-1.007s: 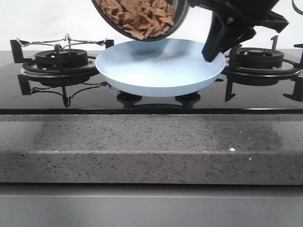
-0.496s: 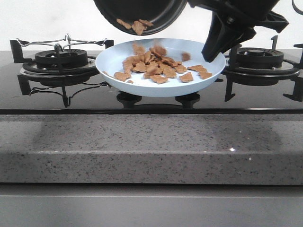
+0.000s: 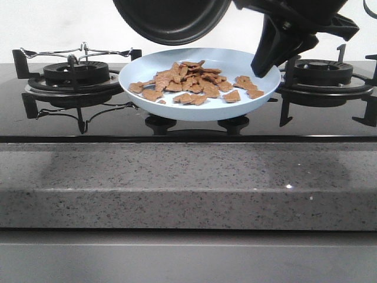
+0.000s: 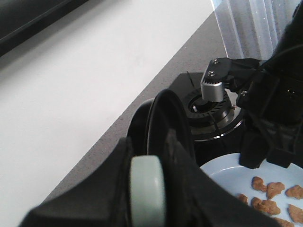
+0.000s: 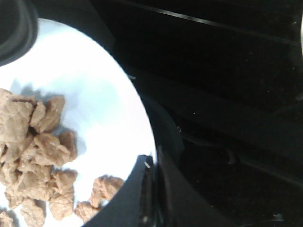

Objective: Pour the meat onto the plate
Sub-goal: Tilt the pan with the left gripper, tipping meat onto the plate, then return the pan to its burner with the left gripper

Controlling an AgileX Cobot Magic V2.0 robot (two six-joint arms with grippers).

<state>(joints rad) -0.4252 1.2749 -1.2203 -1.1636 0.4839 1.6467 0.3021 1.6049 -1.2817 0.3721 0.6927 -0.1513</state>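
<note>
Front view: the plate (image 3: 194,112) sits on the black hob at the middle of the grey speckled worktop (image 3: 177,177). One burner (image 3: 73,73) lies at its 9 o'clock and another (image 3: 321,71) at its 3 o'clock. The meat (image 3: 188,79) lies on the plate, heaped from the centre toward 9 o'clock, with a few loose pieces toward 3 o'clock. At the plate's 12 o'clock the black frying pan (image 3: 171,20) hangs tilted steeply, its dark inside showing no pieces. The right gripper (image 3: 266,68) reaches down to the plate's rim at 3 o'clock and is closed narrowly on it.

Left wrist view: the frying pan (image 4: 163,123) shows edge-on. The left gripper (image 4: 147,198) has its dark fingers tight on either side of a pale green handle end leading to the pan, so it is holding the pan. Beyond the pan lie a burner (image 4: 208,106), the right arm (image 4: 279,109), and part of the plate (image 4: 227,175) with some meat (image 4: 267,189) on it.

Right wrist view: the right gripper (image 5: 152,189) clamps the plate's edge. The plate (image 5: 94,94) fills the side at the gripper's 10 o'clock, with the meat (image 5: 33,156) lying in a cluster on it. Dark hob glass (image 5: 227,94) covers the remainder.
</note>
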